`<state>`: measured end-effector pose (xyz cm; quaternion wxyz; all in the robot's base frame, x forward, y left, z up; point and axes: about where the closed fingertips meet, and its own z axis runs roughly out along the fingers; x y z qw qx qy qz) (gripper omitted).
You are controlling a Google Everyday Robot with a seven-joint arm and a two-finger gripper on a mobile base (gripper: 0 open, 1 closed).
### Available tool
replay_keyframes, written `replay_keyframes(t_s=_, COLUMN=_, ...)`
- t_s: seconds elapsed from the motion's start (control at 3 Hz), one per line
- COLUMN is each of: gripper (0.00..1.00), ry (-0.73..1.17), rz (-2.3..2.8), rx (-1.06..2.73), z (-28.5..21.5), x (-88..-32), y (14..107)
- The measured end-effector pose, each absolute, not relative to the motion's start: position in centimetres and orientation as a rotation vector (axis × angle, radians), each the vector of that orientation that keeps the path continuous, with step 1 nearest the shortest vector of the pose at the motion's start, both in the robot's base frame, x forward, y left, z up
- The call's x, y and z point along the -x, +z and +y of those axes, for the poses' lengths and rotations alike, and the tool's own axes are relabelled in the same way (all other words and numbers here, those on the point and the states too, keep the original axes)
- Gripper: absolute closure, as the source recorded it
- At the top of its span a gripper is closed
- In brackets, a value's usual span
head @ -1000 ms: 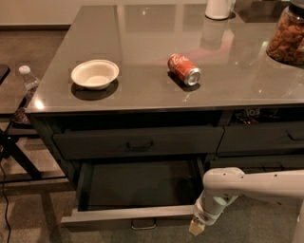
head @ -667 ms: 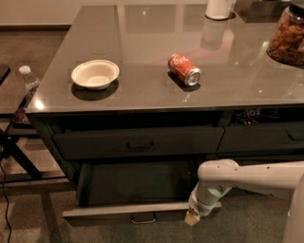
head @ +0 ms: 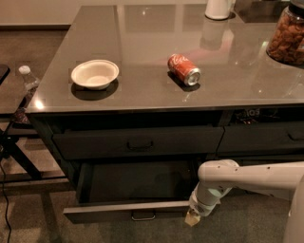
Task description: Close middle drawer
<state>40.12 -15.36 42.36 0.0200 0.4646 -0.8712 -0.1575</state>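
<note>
The middle drawer (head: 126, 211) is pulled out below the counter, a wide shallow dark drawer with a pale rim and a small metal pull handle (head: 143, 217) on its front. Its dark tray inside looks empty. My gripper (head: 192, 218) hangs at the end of the white arm, at the right end of the drawer front, touching or just in front of it. The arm reaches in from the right.
A shut dark drawer (head: 137, 141) sits above the open one, another at the right (head: 261, 137). On the counter (head: 142, 90) stand a white bowl (head: 95, 73), a tipped red can (head: 183, 69), a jar of nuts (head: 287, 35) and a white container (head: 218, 8). A water bottle (head: 27, 80) stands at left.
The drawer front has moved back toward the cabinet, so the drawer is less far out. My gripper has moved left and inward with it, staying at the right end of the front.
</note>
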Motion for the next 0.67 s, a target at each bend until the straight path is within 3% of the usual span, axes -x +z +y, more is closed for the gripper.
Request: replay_keyframes(t_s=0.67, gripper=0.11, ry=-0.489, rz=-2.702, rx=-1.441, z=-15.36, x=-40.12, y=42.35)
